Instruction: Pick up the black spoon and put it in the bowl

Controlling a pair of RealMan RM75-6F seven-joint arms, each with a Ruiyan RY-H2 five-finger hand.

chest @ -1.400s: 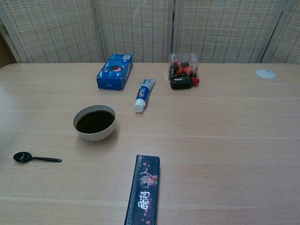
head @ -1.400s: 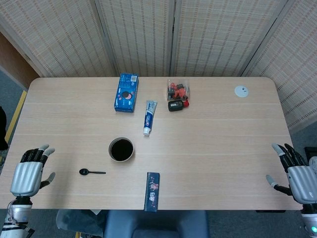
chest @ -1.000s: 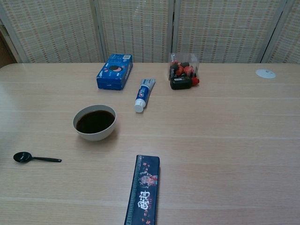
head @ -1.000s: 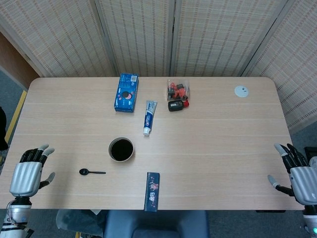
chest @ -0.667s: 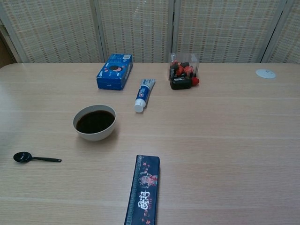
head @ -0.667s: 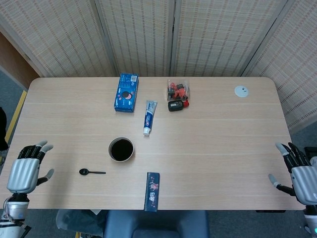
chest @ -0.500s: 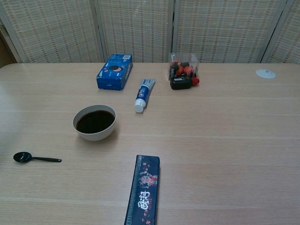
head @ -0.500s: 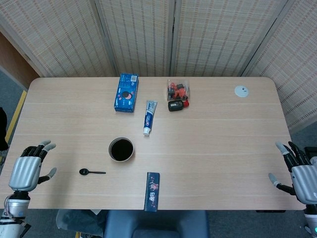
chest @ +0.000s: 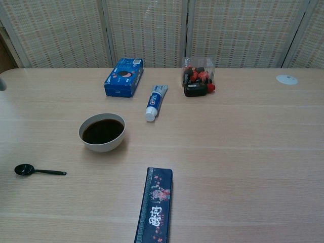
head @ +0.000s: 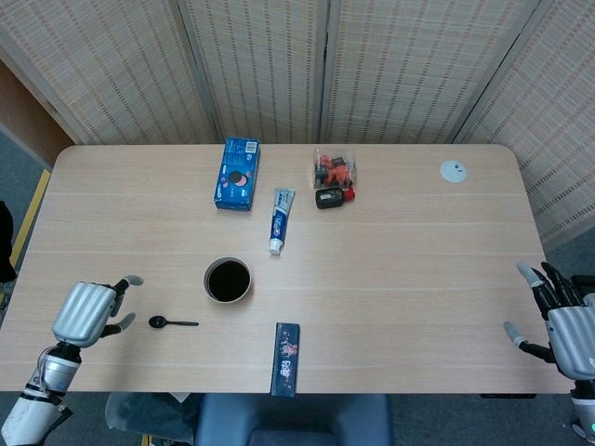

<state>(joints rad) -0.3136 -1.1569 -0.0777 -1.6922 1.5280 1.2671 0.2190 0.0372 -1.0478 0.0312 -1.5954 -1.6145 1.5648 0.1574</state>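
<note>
Head view shows our left hand (head: 85,314) hovering near the table's (head: 418,260) front left edge, fingers partly curled and holding nothing. We see the black spoon (head: 172,322) lying flat just to its right, bowl end toward the hand, apart from the fingers. Beyond the spoon, farther right and slightly back, sits the bowl (head: 228,280). Our right hand (head: 564,321) hangs at the far right edge, fingers apart and empty, well apart from spoon and bowl.

Two robot hands, left (head: 85,314) and right (head: 569,325), show silver ribbed backs, dark fingers with seemingly pale grey tips, beside the table (head: 418,279).
</note>
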